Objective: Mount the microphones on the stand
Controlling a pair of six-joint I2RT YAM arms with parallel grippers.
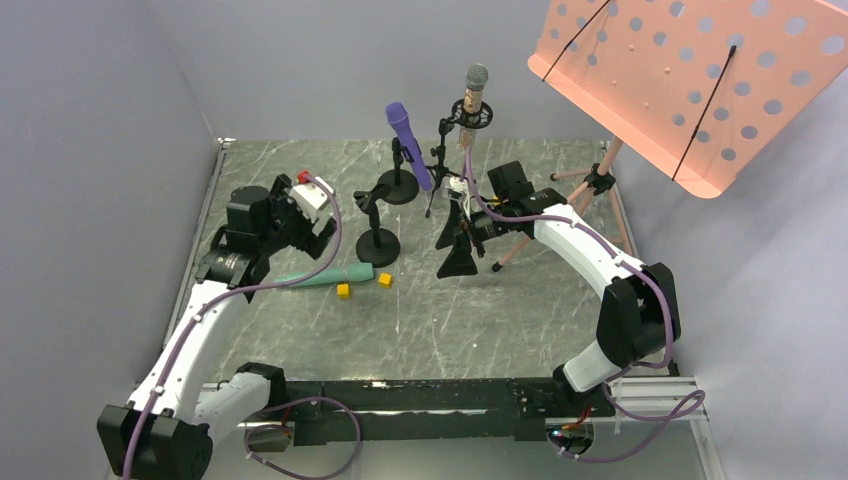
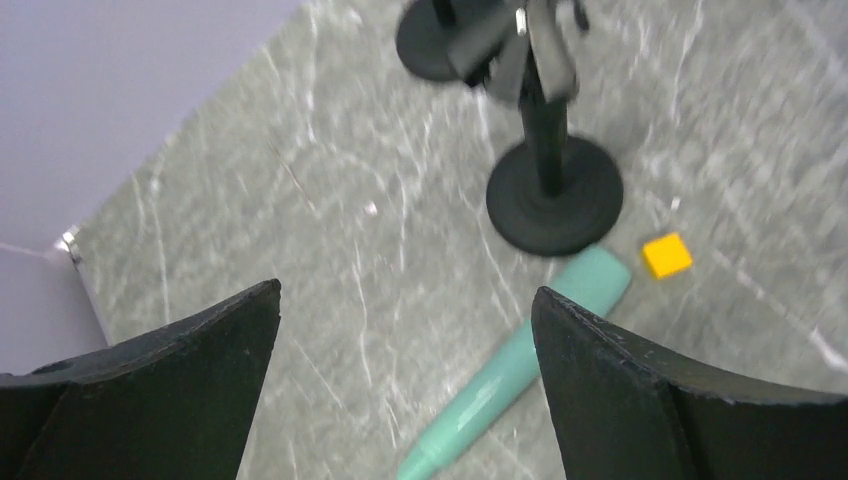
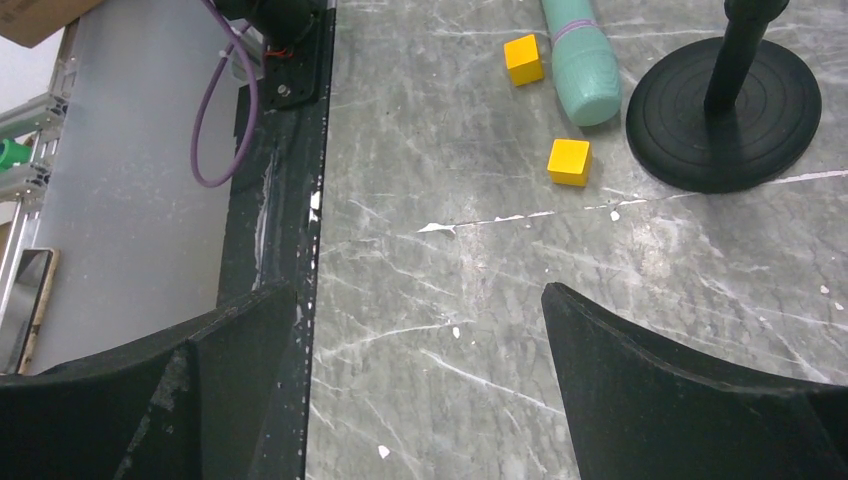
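The teal-green microphone lies flat on the table left of the empty round-base stand. It also shows in the left wrist view and the right wrist view. The purple microphone sits tilted in a second round-base stand. The pinkish-copper microphone with a silver mesh head stands upright in a tripod stand. My left gripper hovers open above the teal microphone, its jaws wide apart and empty. My right gripper is open and empty right of the empty stand.
Two small yellow cubes lie beside the teal microphone's head. An orange perforated music stand rises at the back right, its tripod legs spread under my right arm. Grey walls close the left and back.
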